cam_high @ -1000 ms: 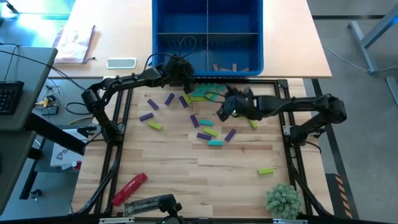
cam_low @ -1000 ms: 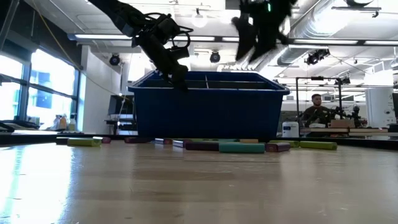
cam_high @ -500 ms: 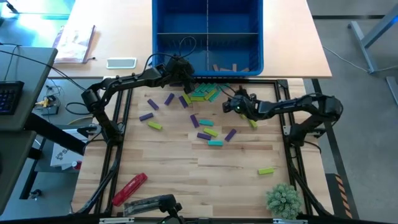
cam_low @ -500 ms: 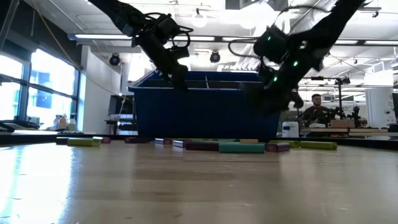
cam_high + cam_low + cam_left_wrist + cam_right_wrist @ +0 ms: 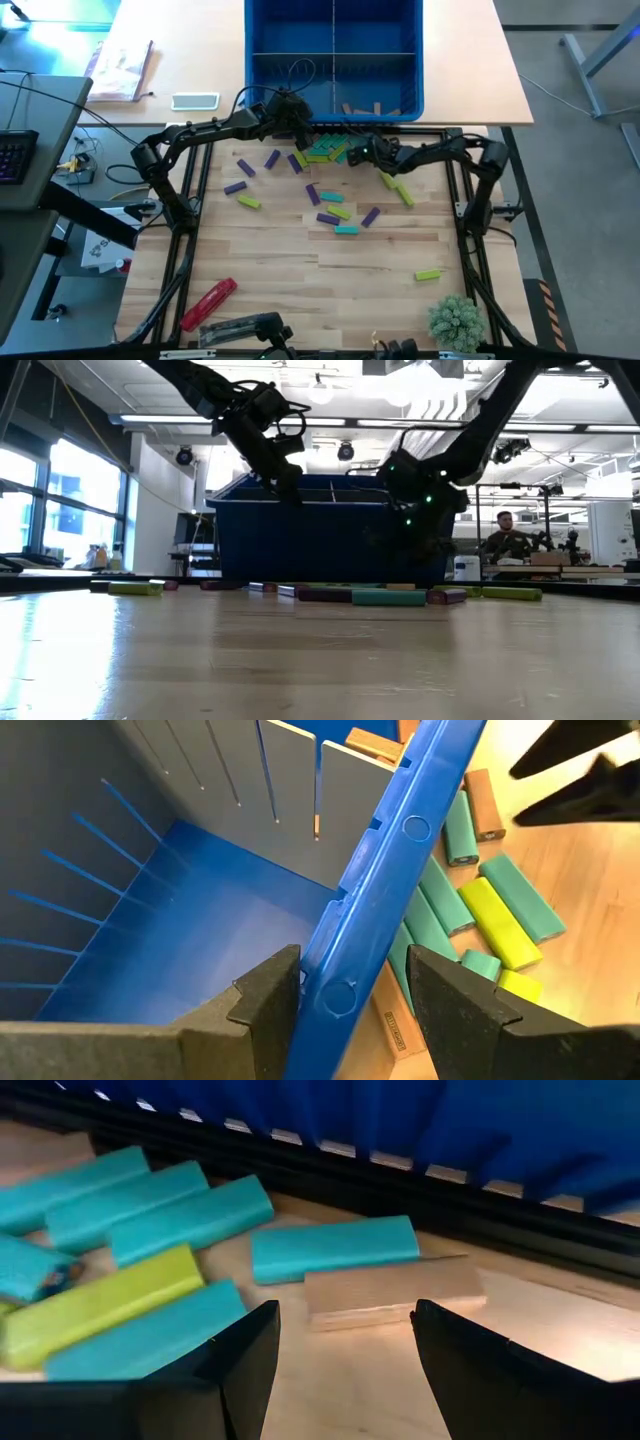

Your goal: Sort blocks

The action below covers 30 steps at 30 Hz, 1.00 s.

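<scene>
The left gripper (image 5: 297,128) hangs over the near wall of the blue bin (image 5: 263,78), at its near-left compartment; in its wrist view the fingers (image 5: 268,995) stand apart on either side of the bin's rim, holding nothing. That compartment looks bare blue inside, while tan blocks (image 5: 362,108) lie in the near-right compartment.

The right gripper (image 5: 357,154) is low over the table, just near of the bin's front wall, at the cluster of blocks (image 5: 325,150) heaped there. Its fingers (image 5: 225,1355) are spread and empty, a tan block (image 5: 393,1297) lying flat on the wood just ahead of the gap between them. A teal block (image 5: 333,1248) touches that tan one on its far side, and more teal blocks (image 5: 160,1215) and a lime block (image 5: 105,1305) lie to one side of it.

Other purple, lime and teal blocks are strewn across the middle of the table (image 5: 300,270); a lone lime one (image 5: 427,274) lies near and to the right. A red tool (image 5: 208,303) sits at the near left and a small green plant (image 5: 455,322) at the near right.

In the low view a person (image 5: 507,540) sits far off in the room.

A small printed label shows on a block under the bin's rim in the left wrist view, too small to read.
</scene>
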Available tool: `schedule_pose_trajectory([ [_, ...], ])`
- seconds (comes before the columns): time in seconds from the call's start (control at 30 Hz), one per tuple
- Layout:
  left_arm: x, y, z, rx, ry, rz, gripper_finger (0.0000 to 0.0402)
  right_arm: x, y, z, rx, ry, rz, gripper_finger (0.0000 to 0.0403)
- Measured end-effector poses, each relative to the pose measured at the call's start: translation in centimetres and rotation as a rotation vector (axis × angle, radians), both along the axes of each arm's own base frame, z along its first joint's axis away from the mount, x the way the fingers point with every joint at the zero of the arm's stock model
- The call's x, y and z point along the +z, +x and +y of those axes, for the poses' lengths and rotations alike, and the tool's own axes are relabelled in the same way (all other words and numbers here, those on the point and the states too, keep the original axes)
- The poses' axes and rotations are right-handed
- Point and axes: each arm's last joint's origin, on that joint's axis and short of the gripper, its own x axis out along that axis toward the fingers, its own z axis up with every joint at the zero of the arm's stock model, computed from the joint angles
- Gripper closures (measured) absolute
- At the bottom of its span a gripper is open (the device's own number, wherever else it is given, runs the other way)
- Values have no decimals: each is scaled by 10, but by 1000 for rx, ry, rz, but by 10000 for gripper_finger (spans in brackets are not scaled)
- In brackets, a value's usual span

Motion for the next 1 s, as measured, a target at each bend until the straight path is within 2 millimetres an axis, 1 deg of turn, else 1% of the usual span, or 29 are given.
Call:
schedule_pose_trajectory([
  [0.13, 0, 0, 0, 0, 0, 0, 238, -2, 4, -13, -12, 8, -11, 187],
  [0.27, 0, 0, 0, 0, 0, 0, 238, -8, 5, -21, -45, 26, -19, 187],
  [0.4, 0, 0, 0, 0, 0, 0, 238, -7, 5, -29, -73, 23, -39, 187],
  [0.53, 0, 0, 0, 0, 0, -1, 238, -6, 3, -32, -80, 25, -36, 187],
  [0.7, 0, 0, 0, 0, 0, 0, 238, -10, -1, -32, -70, 35, 42, 187],
  [0.87, 0, 0, 0, 0, 0, -1, 238, -10, -5, -36, -64, 50, 49, 187],
  [1.0, 0, 0, 0, 0, 0, 0, 238, -9, -6, -31, -26, 110, 101, 187],
])
